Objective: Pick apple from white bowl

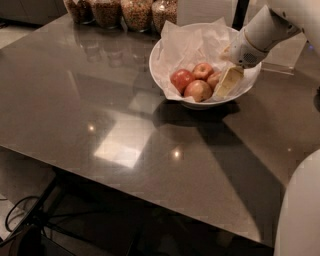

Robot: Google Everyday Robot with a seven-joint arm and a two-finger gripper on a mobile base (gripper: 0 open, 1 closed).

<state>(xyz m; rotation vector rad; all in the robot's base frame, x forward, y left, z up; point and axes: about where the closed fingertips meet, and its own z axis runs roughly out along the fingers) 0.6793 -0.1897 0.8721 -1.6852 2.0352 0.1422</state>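
Nearest us a dark glossy tabletop (100,130), farther right the large round white bowl (200,104) lined with crumpled white paper (190,42), reddish apples (198,91) clustered inside, the cream-tipped gripper (227,82) lowered into the bowl just beside them, its grip we cannot tell, behind, glass jars of grains (135,12).

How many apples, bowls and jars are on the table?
Apples: 4 showing
White bowl: 1
Jars: 4
Total: 9
The gripper is down inside the bowl, right beside the apples.
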